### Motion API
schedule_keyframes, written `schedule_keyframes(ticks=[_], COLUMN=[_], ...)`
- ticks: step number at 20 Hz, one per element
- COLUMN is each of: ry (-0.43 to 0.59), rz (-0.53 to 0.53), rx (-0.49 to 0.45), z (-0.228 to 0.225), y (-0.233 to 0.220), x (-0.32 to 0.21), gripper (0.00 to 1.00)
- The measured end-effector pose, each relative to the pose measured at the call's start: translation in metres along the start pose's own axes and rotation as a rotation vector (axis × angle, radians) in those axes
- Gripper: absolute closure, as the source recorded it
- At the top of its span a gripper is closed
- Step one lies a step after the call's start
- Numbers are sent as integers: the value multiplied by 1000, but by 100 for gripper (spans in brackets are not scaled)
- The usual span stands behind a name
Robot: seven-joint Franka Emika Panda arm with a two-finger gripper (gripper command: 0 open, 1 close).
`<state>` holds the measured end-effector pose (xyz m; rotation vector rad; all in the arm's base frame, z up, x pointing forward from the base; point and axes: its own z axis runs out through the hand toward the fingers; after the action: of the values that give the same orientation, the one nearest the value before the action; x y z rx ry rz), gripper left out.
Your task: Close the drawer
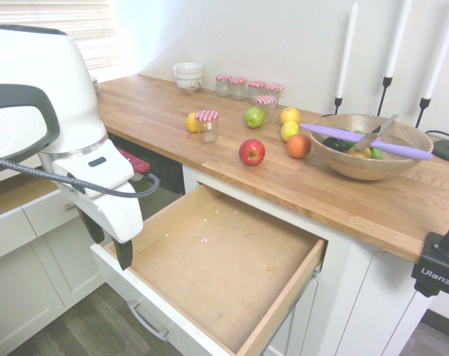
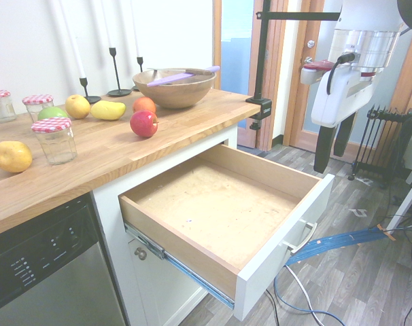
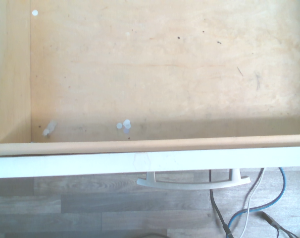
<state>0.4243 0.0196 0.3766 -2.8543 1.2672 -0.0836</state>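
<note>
The wide drawer (image 1: 217, 267) stands pulled far out from under the wooden countertop, and its speckled brown base (image 2: 219, 204) is bare. Its white front panel (image 2: 287, 227) carries a slim silver handle (image 2: 300, 239), which also shows in the wrist view as the handle (image 3: 192, 182) below the front rim (image 3: 150, 146). My gripper (image 1: 110, 241) hangs open over the outer side of the front panel, near one end of it. In the second exterior view the gripper (image 2: 330, 161) is above and just beyond the panel, touching nothing.
The countertop (image 1: 343, 196) holds apples, other fruit, jars, a wooden bowl (image 1: 369, 152) with a purple knife, and candlesticks. A black clamp (image 2: 259, 109) grips the counter's corner. A dishwasher (image 2: 43, 272) sits beside the drawer. Cables (image 2: 342, 238) cross the floor; a radiator (image 2: 383, 139) stands behind the arm.
</note>
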Motion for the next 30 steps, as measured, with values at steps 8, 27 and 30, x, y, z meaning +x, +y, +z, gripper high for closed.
schedule_keyframes(ticks=[8, 27, 30], ry=[-22, -54, -19], rz=[-1, -45, -57], rx=[-20, -54, -16], z=[37, 232, 248], y=[10, 33, 31], x=[-1, -1, 0], gripper=[0, 100, 100])
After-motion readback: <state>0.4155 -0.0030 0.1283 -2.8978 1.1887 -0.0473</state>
